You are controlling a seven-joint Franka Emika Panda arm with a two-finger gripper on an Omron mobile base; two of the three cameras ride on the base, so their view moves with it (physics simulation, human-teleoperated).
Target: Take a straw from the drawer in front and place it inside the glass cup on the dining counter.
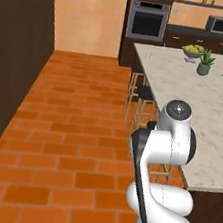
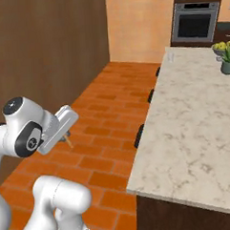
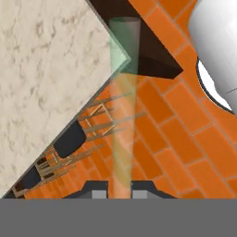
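Both fingertips of the pincer (image 3: 120, 190) pinch a translucent straw (image 3: 123, 111) between them.

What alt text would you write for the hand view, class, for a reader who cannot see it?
A translucent straw rises from the shut gripper, held over orange brick floor. The dining counter lies to the left, dark stools beside it.

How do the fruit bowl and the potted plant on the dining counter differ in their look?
The fruit bowl is low and wide and holds yellow-green fruit; the potted plant stands taller and narrower, with spiky green leaves in a grey-green pot. In the left base view the bowl lies farther back, the plant nearer the robot. Both stand on the dining counter, close together.
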